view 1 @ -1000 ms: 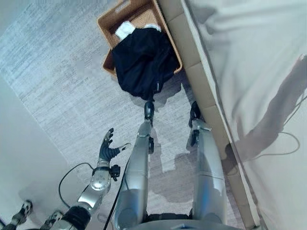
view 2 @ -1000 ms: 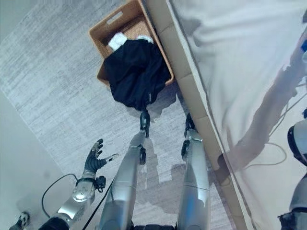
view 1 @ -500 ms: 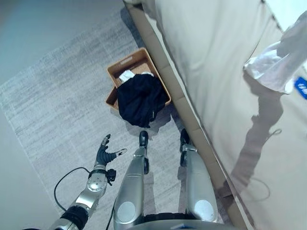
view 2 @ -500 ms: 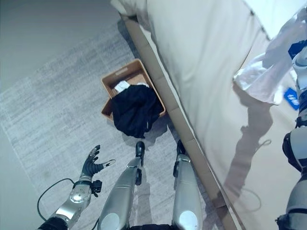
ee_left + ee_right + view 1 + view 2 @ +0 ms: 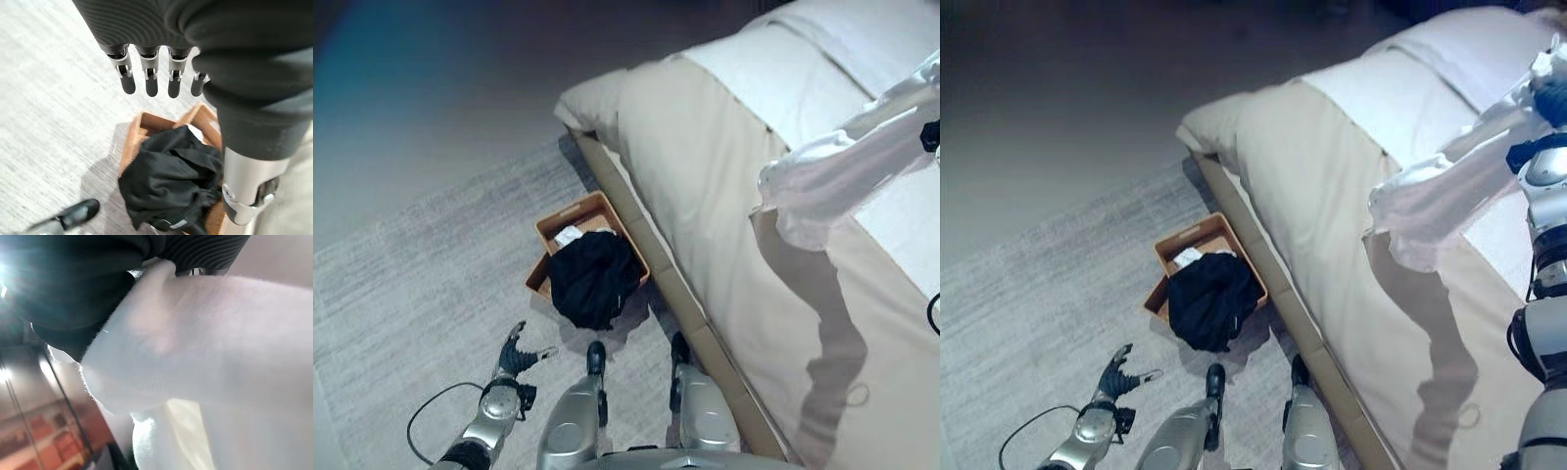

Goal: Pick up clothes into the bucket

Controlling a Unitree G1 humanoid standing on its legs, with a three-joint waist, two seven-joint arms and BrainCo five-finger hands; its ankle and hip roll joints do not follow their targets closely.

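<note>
Overhead, the left eye view shows the white garment [image 5: 827, 181] hanging in the air above the bed [image 5: 724, 176], over its far half, lifted by the right arm at the picture's right edge. It drapes and sags, so I judge it light, soft and limp; a bunched fistful holds it better than an edge. The wicker basket [image 5: 560, 217] sits on the rug [image 5: 421, 284], tight against the bed's side near its foot-end corner, with a black garment [image 5: 595, 277] heaped in it and spilling over the near rim, and a small white piece [image 5: 570, 236] behind. The left hand [image 5: 517, 356] hangs low over the rug, fingers spread and empty.

From the right eye view, the garment [image 5: 1420, 211] trails from the right hand [image 5: 1555, 102], which is cut off at the frame edge.

By the left wrist view, the fingers [image 5: 149, 78] point slantwise down above the basket [image 5: 138, 128].

Lastly, the right wrist view is mostly white cloth [image 5: 220, 347] against the dark cover; the fingers are buried, so probably clenched on it, but I cannot tell.
</note>
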